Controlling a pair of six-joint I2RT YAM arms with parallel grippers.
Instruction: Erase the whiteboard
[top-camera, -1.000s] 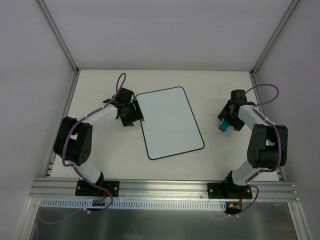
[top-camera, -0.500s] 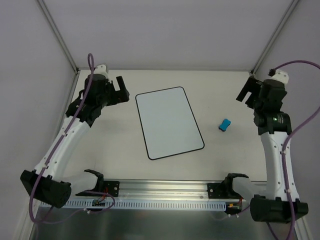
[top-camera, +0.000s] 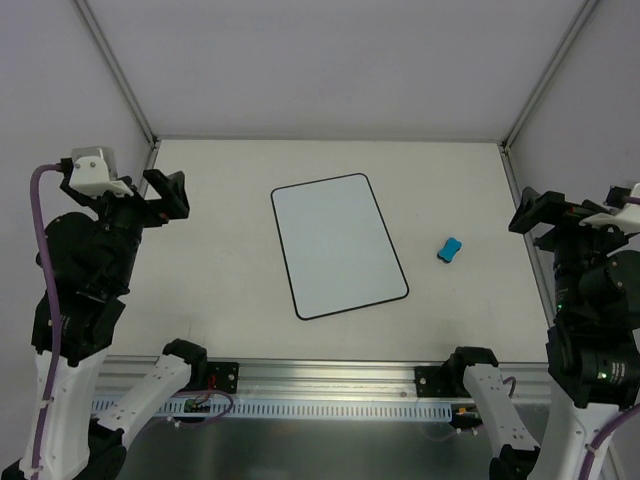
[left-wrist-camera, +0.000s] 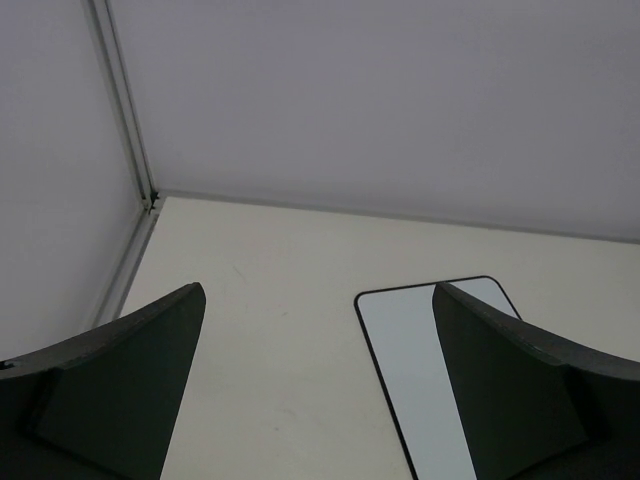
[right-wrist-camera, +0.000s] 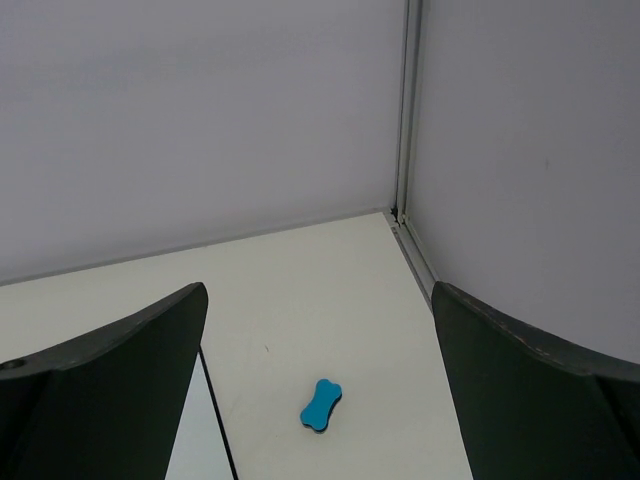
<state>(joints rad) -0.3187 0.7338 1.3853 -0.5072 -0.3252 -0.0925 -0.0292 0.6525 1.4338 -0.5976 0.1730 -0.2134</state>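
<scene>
White-armed left end effector (top-camera: 165, 194) hangs over the left edge of the counter (top-camera: 225, 280), fingers spread wide. Whiteboard (top-camera: 340, 247) lies flat mid-counter, its face plain white inside a black rim. Blue eraser (top-camera: 449, 250) lies near its right side, not touching. Right end effector (top-camera: 535, 212) hangs at the right edge, likewise spread.

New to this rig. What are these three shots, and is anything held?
Two robot arms are bolted at the near edge of a table, each ending in a two-finger pincer. The wide shot comes from a fixed camera above and behind them. The other two come from a camera on each wrist, so the dark wedges are that pincer's own fingers. On the table lie a whiteboard, no writing visible, and a small blue eraser to its right, apart from it. The left pincer and right pincer are both raised, open and hold nothing.
</scene>
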